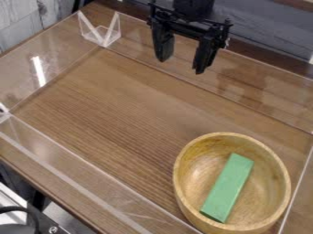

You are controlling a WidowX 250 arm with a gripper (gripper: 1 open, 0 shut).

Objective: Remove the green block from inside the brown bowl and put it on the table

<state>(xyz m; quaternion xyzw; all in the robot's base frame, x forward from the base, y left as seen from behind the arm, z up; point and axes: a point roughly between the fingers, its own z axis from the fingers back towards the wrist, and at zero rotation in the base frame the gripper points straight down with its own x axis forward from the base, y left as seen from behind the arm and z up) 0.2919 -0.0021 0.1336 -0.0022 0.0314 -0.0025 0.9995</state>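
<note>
Wood-grain table (pixel 110 119), green block (pixel 229 187) in brown bowl (pixel 232 181) at five o'clock from spread, empty claw (pixel 181 53), long axis one-to-seven o'clock.

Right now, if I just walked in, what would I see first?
The bright green block jumps out first: it lies flat inside the brown bowl at the table's near right corner. Next comes the black gripper, hanging open over the far side of the table, well away from the bowl and holding nothing.
</note>
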